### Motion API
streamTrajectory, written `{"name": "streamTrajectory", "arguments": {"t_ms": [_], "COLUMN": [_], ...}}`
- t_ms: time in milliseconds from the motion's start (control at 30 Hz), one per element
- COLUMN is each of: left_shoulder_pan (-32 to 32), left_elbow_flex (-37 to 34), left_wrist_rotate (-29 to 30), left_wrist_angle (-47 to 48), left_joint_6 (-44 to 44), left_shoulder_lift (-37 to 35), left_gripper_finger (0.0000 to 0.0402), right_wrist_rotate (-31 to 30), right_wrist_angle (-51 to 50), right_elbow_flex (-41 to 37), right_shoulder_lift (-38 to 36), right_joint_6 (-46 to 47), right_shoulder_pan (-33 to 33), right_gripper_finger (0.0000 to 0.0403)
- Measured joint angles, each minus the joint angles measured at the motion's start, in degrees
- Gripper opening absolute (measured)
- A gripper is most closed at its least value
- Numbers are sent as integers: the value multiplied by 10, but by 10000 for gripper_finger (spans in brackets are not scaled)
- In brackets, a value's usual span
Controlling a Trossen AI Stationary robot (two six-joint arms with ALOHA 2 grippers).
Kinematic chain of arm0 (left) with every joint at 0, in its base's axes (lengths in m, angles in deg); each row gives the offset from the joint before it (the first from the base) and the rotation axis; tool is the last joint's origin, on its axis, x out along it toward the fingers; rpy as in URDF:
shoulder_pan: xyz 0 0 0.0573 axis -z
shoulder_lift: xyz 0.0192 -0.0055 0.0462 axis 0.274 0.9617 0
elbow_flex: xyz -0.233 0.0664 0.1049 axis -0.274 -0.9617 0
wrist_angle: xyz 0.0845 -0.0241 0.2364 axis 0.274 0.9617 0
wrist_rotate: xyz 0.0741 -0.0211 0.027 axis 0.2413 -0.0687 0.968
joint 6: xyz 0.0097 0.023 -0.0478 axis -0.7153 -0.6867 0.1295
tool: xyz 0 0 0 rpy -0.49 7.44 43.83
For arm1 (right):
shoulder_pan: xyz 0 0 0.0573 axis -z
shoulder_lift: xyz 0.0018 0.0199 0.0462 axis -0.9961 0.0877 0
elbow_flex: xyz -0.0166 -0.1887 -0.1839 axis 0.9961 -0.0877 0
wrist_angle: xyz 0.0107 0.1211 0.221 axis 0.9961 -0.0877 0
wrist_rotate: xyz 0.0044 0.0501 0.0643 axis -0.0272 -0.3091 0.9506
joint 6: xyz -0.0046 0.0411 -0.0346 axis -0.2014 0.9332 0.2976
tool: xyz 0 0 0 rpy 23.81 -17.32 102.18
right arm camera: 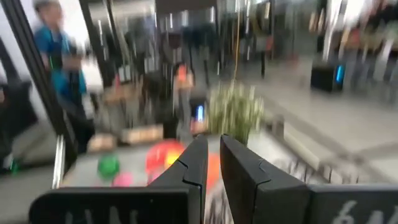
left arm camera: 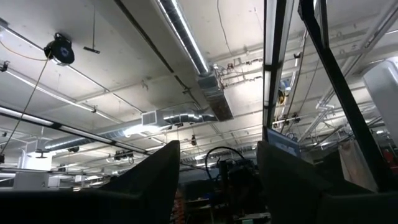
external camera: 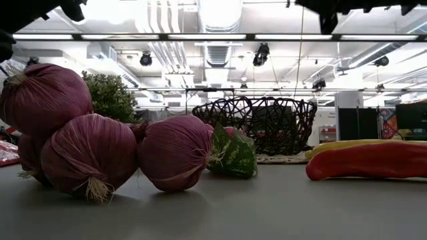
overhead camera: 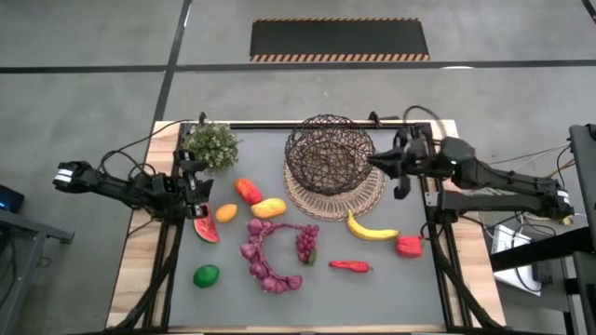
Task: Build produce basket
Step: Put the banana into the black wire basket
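The dark wire basket [overhead camera: 328, 154] stands on a round woven mat [overhead camera: 365, 194] at the far middle of the table and holds nothing that I can see; it also shows in the low view [external camera: 260, 123]. The produce lies on the grey mat in front of it: watermelon slice [overhead camera: 206, 229], orange [overhead camera: 226, 213], mango [overhead camera: 269, 207], purple string [overhead camera: 264, 261], grapes [overhead camera: 306, 242], banana [overhead camera: 371, 229], red peppers [overhead camera: 409, 246], lime [overhead camera: 206, 275]. My left gripper [left arm camera: 217, 180] is open and empty at the table's left edge [overhead camera: 194, 181]. My right gripper [right arm camera: 213, 163] is shut and empty beside the basket's right rim [overhead camera: 377, 161].
A bushy green plant [overhead camera: 211, 144] stands at the far left, close to my left gripper. A long red chili [overhead camera: 350, 266] lies near the banana. A person shows blurred in the room beyond the table [right arm camera: 53, 37]. The near strip of the grey mat [overhead camera: 372, 302] is bare.
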Motion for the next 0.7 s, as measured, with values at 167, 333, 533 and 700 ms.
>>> {"name": "streamTrajectory", "arguments": {"t_ms": [167,333,533,700], "left_shoulder_pan": [0,0,0,0], "left_elbow_flex": [0,0,0,0], "left_wrist_rotate": [0,0,0,0], "left_wrist_angle": [0,0,0,0], "left_joint_6": [0,0,0,0], "left_shoulder_lift": [0,0,0,0], "left_gripper_finger": [196,196,196,196], "right_wrist_rotate": [0,-22,-81,-130], "right_wrist_angle": [-132,-196,-294,-401], "right_elbow_flex": [60,104,158,208], "right_shoulder_lift": [31,63,110,161], "right_joint_6": [5,27,71,124], "right_shoulder_pan": [-41,-86,-151,-210], "right_gripper_finger": [33,33,33,33]}}
